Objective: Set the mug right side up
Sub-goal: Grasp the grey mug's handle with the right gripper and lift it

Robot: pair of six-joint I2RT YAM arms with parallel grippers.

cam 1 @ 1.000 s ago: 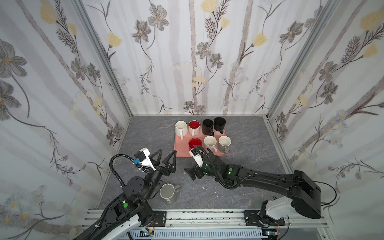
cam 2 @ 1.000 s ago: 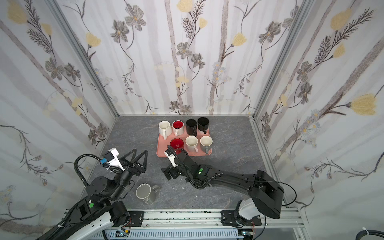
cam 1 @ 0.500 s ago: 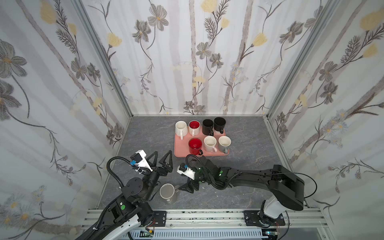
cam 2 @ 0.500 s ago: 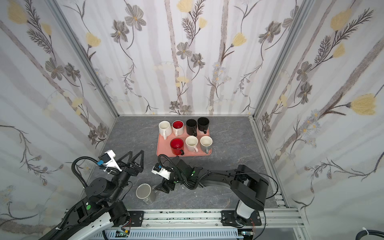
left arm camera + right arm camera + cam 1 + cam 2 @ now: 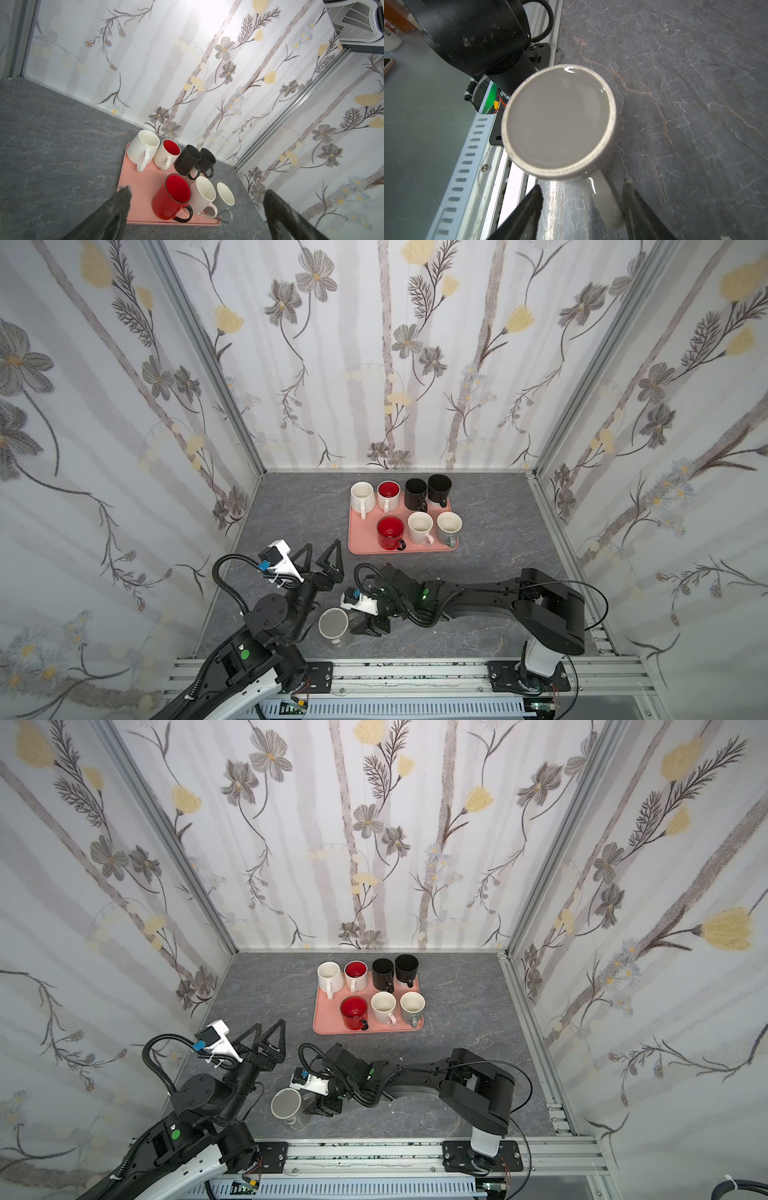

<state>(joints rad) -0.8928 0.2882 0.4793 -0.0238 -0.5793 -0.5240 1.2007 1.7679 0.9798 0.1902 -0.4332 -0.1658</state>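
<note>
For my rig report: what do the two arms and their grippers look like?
The left arm and right arm are black with white base links. Each wrist carries a white camera housing with a blue connector and a looped black corrugated cable. A green dot marks the left arm. The left gripper has black triangular open-frame fingers; the right gripper has black tapered ones.

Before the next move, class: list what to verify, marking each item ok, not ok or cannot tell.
1. Mug base up on the table: ok.
2. Handle between the right gripper's fingers: ok.
3. Both fingers touching the handle: not ok, a gap shows on one side.
4. Left gripper open, clear of the mug: ok.
5. Tray well apart from the mug: ok.
6. Mug's rim flat on the table: cannot tell.
</note>
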